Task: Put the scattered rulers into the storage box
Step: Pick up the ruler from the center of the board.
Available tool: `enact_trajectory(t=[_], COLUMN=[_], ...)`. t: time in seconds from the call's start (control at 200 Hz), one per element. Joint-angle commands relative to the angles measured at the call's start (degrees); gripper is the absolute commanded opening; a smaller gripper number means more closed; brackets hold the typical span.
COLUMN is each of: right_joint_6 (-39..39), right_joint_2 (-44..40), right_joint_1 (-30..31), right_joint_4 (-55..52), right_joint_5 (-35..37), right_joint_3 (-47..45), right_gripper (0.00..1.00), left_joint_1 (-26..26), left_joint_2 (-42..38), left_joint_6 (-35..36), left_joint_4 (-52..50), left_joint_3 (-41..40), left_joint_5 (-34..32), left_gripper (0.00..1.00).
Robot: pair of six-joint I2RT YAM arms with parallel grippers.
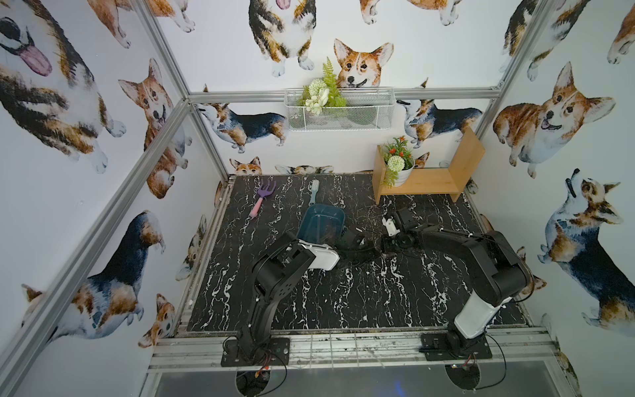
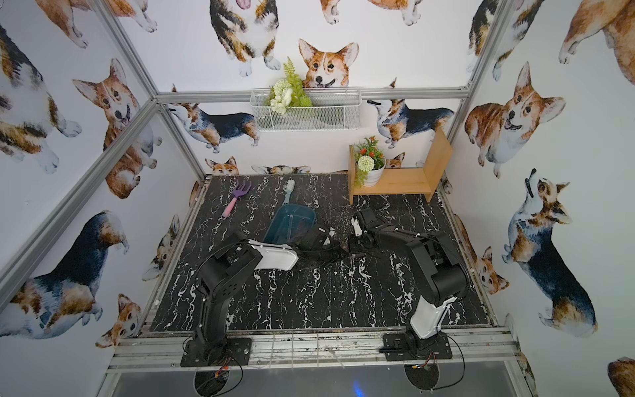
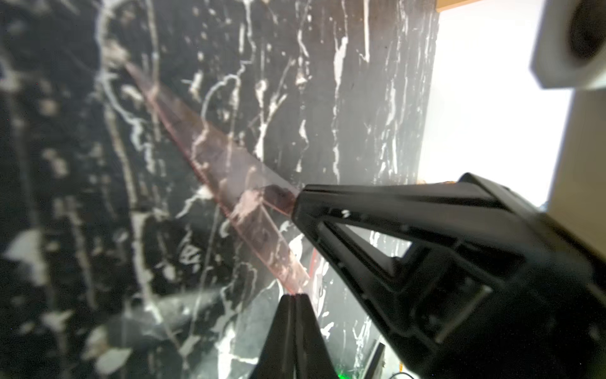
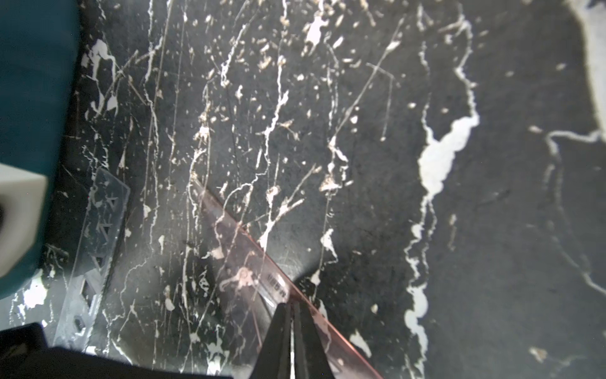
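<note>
Two rulers show outside the storage box (image 1: 330, 214). The tinted ruler (image 3: 229, 170): near the box, pinched by both pincers at once. The left gripper (image 3: 292, 297) is closed on one end, the right gripper (image 4: 292, 306) clamped on it farther along. The clear ruler (image 4: 95, 242): flat on the marble table (image 1: 343, 299), just beside the box wall, untouched. Toy rake (image 1: 261, 199) and light teal brush (image 1: 313, 192) lie on the box's far side.

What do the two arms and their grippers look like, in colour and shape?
Both arms are black with one white shell each: the left arm on its forearm, the right arm on its lower link. Thin black cables loop at the black base plates. The left gripper and right gripper have black tapering fingers.
</note>
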Motion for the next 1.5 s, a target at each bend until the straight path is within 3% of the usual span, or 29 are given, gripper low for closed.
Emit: enact_trajectory(t=[0.0, 0.33, 0.541, 0.676, 0.931, 1.006, 1.116, 1.496], right_joint_6=[0.4, 0.1, 0.0, 0.2, 0.5, 0.6, 0.6, 1.3], right_joint_2=[0.0, -1.5, -3.0, -4.1, -7.7, -8.6, -7.5, -5.0], right_joint_1=[0.0, -0.1, -0.2, -0.2, -0.2, -0.3, -1.8, -3.5], right_joint_4=[-10.4, -12.5, -12.9, -12.2, -12.3, -12.5, -13.1, -10.0], right_joint_5=[3.5, 5.5, 7.4, 7.7, 7.2, 8.3, 8.9, 7.7], right_joint_3=[-0.4, 1.4, 1.5, 0.7, 1.3, 1.6, 1.8, -1.3], right_gripper=[0.11, 0.14, 0.44, 0.52, 0.56, 0.62, 0.69, 0.76], left_joint_1=[0.2, 0.3, -0.1, -1.1, -3.3, -3.5, -3.7, -3.8], left_joint_2=[-0.2, -1.9, -6.2, -9.4, -13.2, -13.9, -14.7, -16.2], left_joint_6=[-1.1, -0.7, 2.3, 5.2, 8.8, 8.8, 8.6, 8.8], left_joint_4=[4.9, 4.6, 1.1, -3.3, -9.0, -9.0, -8.8, -8.7], left_joint_3=[0.3, -1.2, -2.3, -1.6, 1.0, 0.8, 0.3, -1.1], left_joint_5=[0.2, -0.6, -1.8, -3.4, -5.7, -5.7, -5.8, -5.7], left_gripper=[0.02, 0.00, 0.01, 0.03, 0.05, 0.05, 0.05, 0.06])
